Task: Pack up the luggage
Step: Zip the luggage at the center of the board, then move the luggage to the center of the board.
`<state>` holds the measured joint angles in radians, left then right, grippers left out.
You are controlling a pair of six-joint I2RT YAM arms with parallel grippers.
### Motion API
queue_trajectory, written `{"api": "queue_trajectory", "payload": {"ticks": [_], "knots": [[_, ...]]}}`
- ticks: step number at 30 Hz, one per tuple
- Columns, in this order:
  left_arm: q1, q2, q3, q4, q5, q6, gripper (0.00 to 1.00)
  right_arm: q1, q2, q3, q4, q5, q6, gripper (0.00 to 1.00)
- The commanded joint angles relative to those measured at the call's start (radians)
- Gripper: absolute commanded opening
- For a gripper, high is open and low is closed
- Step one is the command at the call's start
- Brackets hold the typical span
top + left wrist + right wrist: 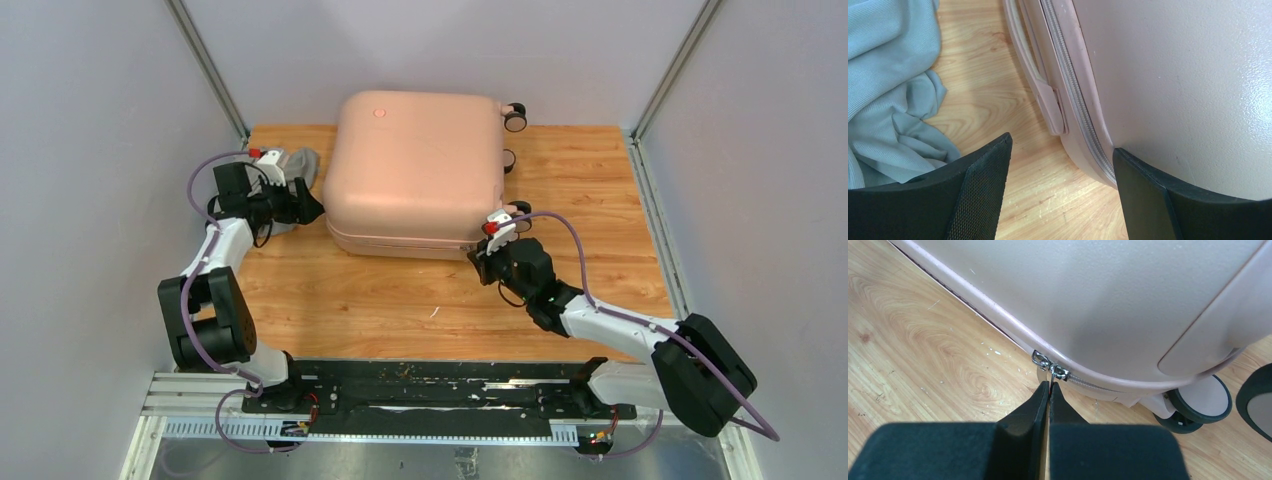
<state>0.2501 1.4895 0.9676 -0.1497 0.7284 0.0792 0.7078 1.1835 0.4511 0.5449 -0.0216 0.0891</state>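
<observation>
I see the luggage [415, 165], a large pale pink hard-shell suitcase with rounded corners, lying flat and closed on the far middle of the wooden tabletop [400, 300]. My left gripper [1060, 145] sits at the suitcase's left edge with its jaws wide apart, one finger against the shell. A crumpled grey-blue cloth [888, 75] lies just left of the suitcase. At its near right corner, beside a black wheel [1193, 407], my right gripper [1049, 387] is pinched together on the silver metal zipper pull [1052, 374].
</observation>
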Motion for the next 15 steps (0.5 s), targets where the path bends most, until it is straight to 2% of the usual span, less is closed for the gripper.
{"api": "queue_trajectory", "payload": {"ticks": [1, 5, 9, 12, 15], "knots": [[-0.084, -0.006, -0.021, -0.056, 0.115, -0.006, 0.79, 0.048, -0.01, 0.044, 0.044, -0.083, 0.019, 0.0], [-0.08, -0.019, -0.004, -0.09, 0.098, 0.016, 0.79, 0.048, -0.019, 0.049, 0.009, -0.041, 0.031, 0.02], [-0.028, -0.038, 0.023, -0.107, 0.093, 0.008, 0.83, 0.045, -0.096, 0.051, -0.078, 0.088, 0.084, 0.32], [0.017, -0.039, 0.068, -0.15, 0.091, 0.026, 0.86, 0.04, -0.218, 0.066, -0.172, 0.22, 0.136, 0.49], [0.046, -0.036, 0.105, -0.187, 0.087, 0.04, 0.88, 0.011, -0.325, 0.112, -0.285, 0.322, 0.174, 0.61]]}}
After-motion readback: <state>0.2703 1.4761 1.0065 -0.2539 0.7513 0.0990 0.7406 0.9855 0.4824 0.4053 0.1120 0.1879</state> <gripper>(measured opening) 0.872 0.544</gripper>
